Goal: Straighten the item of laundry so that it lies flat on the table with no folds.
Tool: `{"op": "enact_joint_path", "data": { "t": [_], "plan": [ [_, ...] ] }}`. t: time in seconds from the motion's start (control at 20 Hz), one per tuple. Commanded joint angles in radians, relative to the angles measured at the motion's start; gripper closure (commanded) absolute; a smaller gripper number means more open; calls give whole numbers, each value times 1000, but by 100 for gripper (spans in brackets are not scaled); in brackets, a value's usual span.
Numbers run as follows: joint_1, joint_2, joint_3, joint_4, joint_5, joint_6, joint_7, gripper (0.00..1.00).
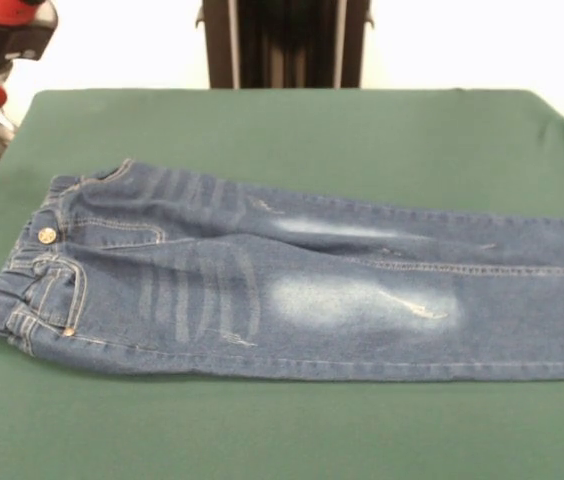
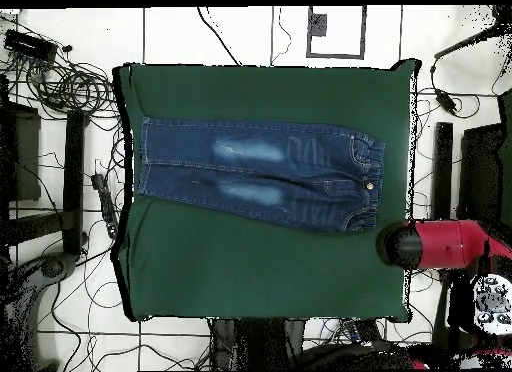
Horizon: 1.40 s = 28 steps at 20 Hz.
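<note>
The jeans [image 2: 258, 175] lie spread lengthwise across the green table [image 2: 250, 268], in the half farther from the robot's base in the overhead view. Their waistband points toward three o'clock there and the leg ends reach the table's nine o'clock edge. Both legs run side by side, touching, with pale faded patches on the thighs. The red and black arm [image 2: 440, 243] hangs over the table's four o'clock corner, apart from the denim. Whether its fingers are clenched or released cannot be told.

tangled black cables [image 2: 70, 88] on white tiled floor [image 2: 230, 33]
</note>
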State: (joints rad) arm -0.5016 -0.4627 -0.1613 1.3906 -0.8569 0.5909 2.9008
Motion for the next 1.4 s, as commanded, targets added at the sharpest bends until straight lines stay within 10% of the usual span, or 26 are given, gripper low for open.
{"op": "enact_joint_path", "data": {
  "t": [0.05,0.55,1.4],
  "plan": [
    [-29,-36,208,161,14,-55,-345,0],
    [-58,-164,335,234,58,-44,-328,0],
    [-70,-128,469,186,67,-9,-287,0]
  ]
}}
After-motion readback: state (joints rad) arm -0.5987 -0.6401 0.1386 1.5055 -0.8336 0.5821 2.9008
